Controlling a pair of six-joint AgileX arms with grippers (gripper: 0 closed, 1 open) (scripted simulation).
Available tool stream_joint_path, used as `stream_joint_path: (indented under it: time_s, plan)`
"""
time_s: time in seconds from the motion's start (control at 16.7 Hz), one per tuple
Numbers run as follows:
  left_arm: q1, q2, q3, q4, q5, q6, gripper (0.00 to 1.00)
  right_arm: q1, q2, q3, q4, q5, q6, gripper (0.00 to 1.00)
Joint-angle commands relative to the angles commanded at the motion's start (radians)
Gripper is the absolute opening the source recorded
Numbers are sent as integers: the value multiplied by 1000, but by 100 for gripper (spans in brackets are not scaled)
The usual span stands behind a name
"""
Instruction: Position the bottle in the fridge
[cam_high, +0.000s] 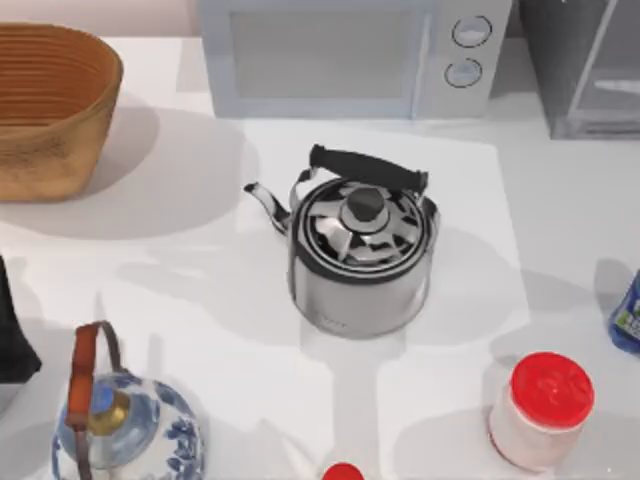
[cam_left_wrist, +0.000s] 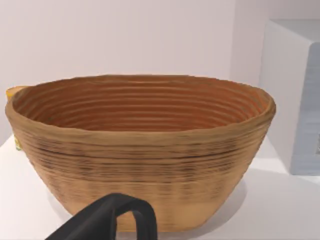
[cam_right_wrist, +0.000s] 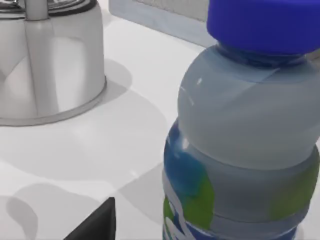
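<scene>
The bottle (cam_right_wrist: 245, 135) fills the near side of the right wrist view, upright on the white table, with a blue cap, a pale body and a blue-and-green label. From above, just a sliver of the bottle (cam_high: 629, 316) shows at the table's right edge. A dark part of my right gripper (cam_right_wrist: 95, 222) lies close beside it, apart from it. The fridge (cam_high: 590, 70) is the grey box at the back right corner, its door panel pale-framed. My left arm (cam_high: 12, 330) is parked at the left edge, and a dark part of the left gripper (cam_left_wrist: 112, 220) faces the basket.
A steel kettle (cam_high: 362, 252) stands mid-table, left of the bottle. A light grey microwave (cam_high: 350, 55) is at the back, left of the fridge. A woven basket (cam_high: 50, 105) sits back left. At the front are a white red-lidded jar (cam_high: 540, 410), a blue-and-white teapot (cam_high: 125, 425) and a small red cap (cam_high: 342, 472).
</scene>
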Motion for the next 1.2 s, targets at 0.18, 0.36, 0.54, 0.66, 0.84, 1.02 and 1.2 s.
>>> stream_joint_path:
  time_s: [0.18, 0.36, 0.54, 0.66, 0.84, 1.02, 1.2]
  plan:
    - [0, 0, 0, 0, 0, 0, 100, -50, 119, 2, 50, -85, -33, 100]
    - [0, 0, 0, 0, 0, 0, 100, -63, 150, 3, 60, -104, -42, 100]
    - [0, 0, 0, 0, 0, 0, 100, -63, 150, 3, 60, -104, -42, 100]
    - [0, 0, 0, 0, 0, 0, 100, -58, 142, 2, 58, -102, -39, 100]
    - [0, 0, 0, 0, 0, 0, 100, -40, 135, 6, 102, -86, 19, 100]
    - [0, 0, 0, 0, 0, 0, 100, 4, 146, 24, 193, -45, 119, 100]
    - [0, 0, 0, 0, 0, 0, 100, 69, 192, 44, 313, 14, 217, 100]
